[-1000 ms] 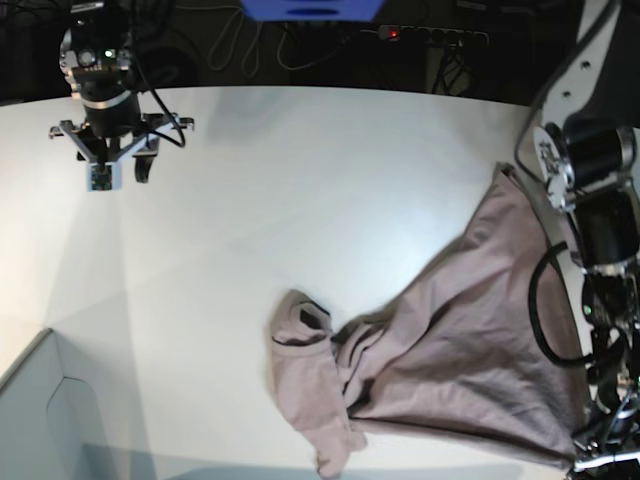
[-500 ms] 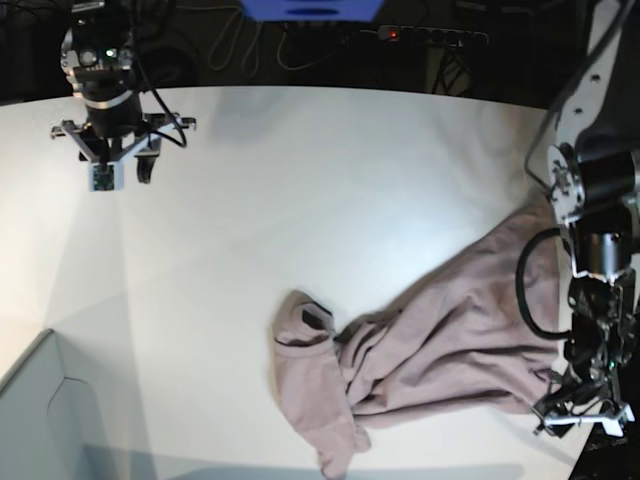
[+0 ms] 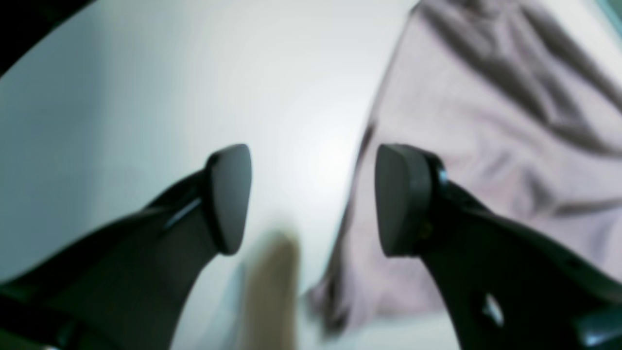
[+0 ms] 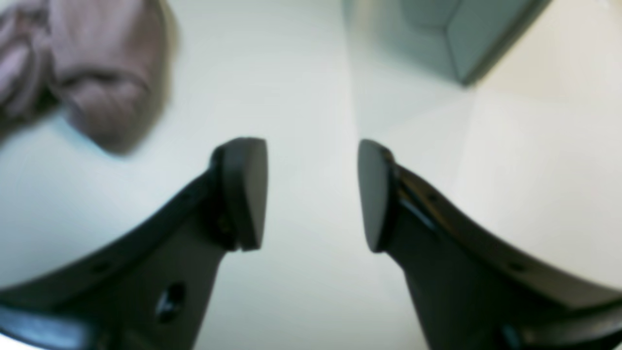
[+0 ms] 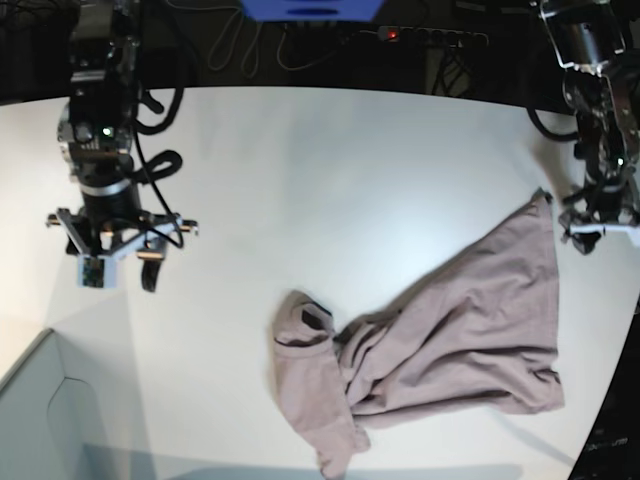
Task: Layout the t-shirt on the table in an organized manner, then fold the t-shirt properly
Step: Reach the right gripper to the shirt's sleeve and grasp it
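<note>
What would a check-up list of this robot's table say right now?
Surface: the white table is mostly bare.
Job's things: the mauve t-shirt lies crumpled toward the near right edge, one part bunched and folded over itself; not spread flat, not folded.
Clutter: a pale grey box corner at the near left edge.
Grippers: the left gripper is open, nothing between its fingers, beside the shirt's edge; the right gripper is open and empty over bare table, apart from the shirt.
Cables: black cables and a power strip lie behind the table.
Surroundings: dark background, a blue object at the far edge.
</note>
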Available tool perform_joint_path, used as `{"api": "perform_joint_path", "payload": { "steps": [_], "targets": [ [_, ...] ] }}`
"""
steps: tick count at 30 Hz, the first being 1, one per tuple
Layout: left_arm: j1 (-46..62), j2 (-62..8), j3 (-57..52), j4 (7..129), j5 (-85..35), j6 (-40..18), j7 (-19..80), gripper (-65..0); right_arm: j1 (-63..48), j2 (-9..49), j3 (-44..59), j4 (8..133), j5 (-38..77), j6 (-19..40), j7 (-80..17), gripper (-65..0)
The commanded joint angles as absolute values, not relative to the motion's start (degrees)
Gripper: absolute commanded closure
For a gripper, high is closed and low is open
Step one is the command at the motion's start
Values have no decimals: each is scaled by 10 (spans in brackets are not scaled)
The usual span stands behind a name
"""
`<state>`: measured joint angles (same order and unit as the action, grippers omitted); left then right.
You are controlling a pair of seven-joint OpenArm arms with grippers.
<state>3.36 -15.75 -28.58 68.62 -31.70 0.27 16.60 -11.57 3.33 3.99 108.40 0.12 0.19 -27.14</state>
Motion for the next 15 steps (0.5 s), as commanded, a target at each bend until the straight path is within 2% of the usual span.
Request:
{"api": "perform_joint_path", "payload": {
  "steps": [1, 4, 6, 10, 15],
  "targets": [
    [44, -159, -290, 704, -331, -2, 161, -390, -95, 29, 40, 1075, 0, 0, -259, -356],
    [83, -153, -287, 705, -371, -2, 161, -390, -38, 15, 22, 1006, 0, 0, -259, -418],
    [91, -144, -287, 692, -393, -2, 160, -390, -8, 14, 3, 950, 0, 0, -259, -436],
    [69, -127, -287, 662, -404, -2, 160, -390, 28, 14, -36, 872, 0, 0, -258, -438],
    [22, -108, -284, 624, -400, -2, 161, -387, 33, 15, -66, 836, 0, 0, -255, -438]
  ]
}}
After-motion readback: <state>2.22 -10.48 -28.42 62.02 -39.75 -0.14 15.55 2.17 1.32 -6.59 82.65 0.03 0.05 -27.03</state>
